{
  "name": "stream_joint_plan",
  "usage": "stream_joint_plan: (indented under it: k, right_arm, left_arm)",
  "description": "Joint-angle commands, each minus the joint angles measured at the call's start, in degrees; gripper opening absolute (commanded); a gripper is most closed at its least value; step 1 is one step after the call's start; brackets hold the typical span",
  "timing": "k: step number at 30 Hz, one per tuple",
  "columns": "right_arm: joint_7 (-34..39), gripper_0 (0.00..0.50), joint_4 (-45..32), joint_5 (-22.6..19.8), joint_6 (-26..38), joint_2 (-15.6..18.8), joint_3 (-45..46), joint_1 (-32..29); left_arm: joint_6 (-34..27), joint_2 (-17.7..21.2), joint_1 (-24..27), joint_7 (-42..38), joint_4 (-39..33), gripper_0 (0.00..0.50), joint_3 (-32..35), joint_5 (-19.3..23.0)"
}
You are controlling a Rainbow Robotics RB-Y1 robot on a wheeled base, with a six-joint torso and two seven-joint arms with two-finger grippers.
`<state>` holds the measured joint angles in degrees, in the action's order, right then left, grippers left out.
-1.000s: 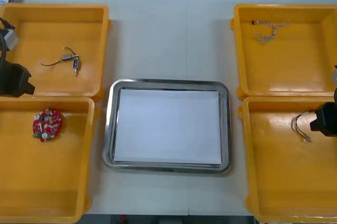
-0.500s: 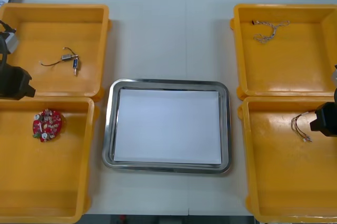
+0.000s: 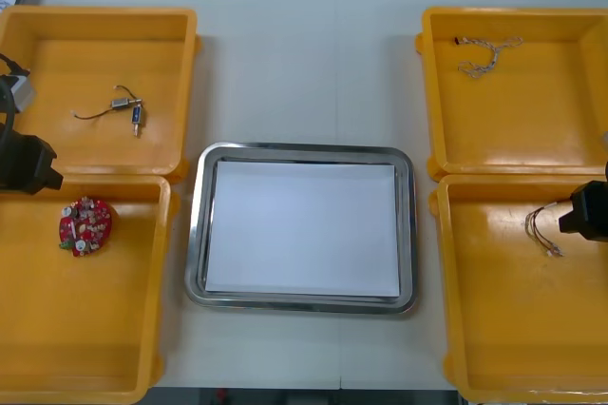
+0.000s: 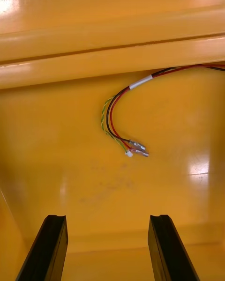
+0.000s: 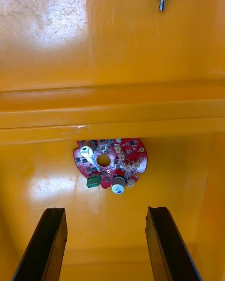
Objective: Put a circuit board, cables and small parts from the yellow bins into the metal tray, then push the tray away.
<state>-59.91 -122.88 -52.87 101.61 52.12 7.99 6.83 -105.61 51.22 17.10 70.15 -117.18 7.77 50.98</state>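
at the centre of the front view, the metal tray (image 3: pixel 302 150) lies white inside, between the yellow bins (image 3: pixel 429 91). at the left edge, the left gripper (image 3: pixel 23 163) hangs over the wall between the two left bins. its fingers (image 5: pixel 49 243) stand wide apart, and the round red circuit board (image 5: pixel 110 163) lies beyond their tips in the lower left bin (image 3: pixel 163 272). at the right edge, the right gripper (image 3: pixel 587 215) hangs over the lower right bin (image 3: pixel 445 272), jaws likewise wide, with the red and yellow cable (image 4: pixel 115 117) ahead of them. the upper left bin (image 3: pixel 95 11) holds a small metal part (image 3: pixel 123 106). the upper right bin (image 3: pixel 513 11) holds a twisted cable (image 3: pixel 486 55).
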Motion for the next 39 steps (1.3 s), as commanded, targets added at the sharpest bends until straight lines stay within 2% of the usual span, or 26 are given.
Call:
stream_joint_plan:
  k: [1, 9, 18, 24, 30, 36, 39]
  right_arm:
    - [-9.3, 0.5, 1.6, -0.3, -2.1, 2.7, 1.9, -0.9]
    - [-19.5, 0.5, 5.8, -0.3, -5.9, 3.0, 1.9, -1.0]
    - [-34.5, 0.5, 10.3, -0.6, -13.4, 3.0, 1.8, -3.4]
    - [-40.7, 0.5, 10.3, 0.0, -17.9, 3.0, 1.8, -6.5]
    - [-42.2, 0.5, 10.3, 0.0, -21.7, 2.8, 0.8, -9.0]
    - [-41.3, 0.5, 10.6, 3.1, -28.5, 2.8, -2.9, -11.1]
    - [-40.9, 0.5, 12.4, 2.9, -30.7, 2.8, -4.4, -11.1]
  left_arm:
    - [2.9, 0.6, -3.8, 5.3, -1.5, 0.495, 4.2, 1.0]
    - [6.4, 1.2, -8.8, 9.4, -3.2, 0.493, 7.3, 2.2]
    - [9.5, 2.2, -14.4, 20.1, -3.7, 0.493, 10.6, 3.3]
    - [12.8, 2.2, -17.2, 28.7, -3.7, 0.493, 11.9, 3.3]
    - [16.1, 2.2, -19.6, 35.8, -3.7, 0.495, 12.5, 3.8]
    - [19.6, 2.2, -22.7, 42.5, -3.7, 0.494, 13.8, 4.9]
    - [20.0, 2.2, -23.5, 45.5, -3.7, 0.493, 14.3, 5.6]
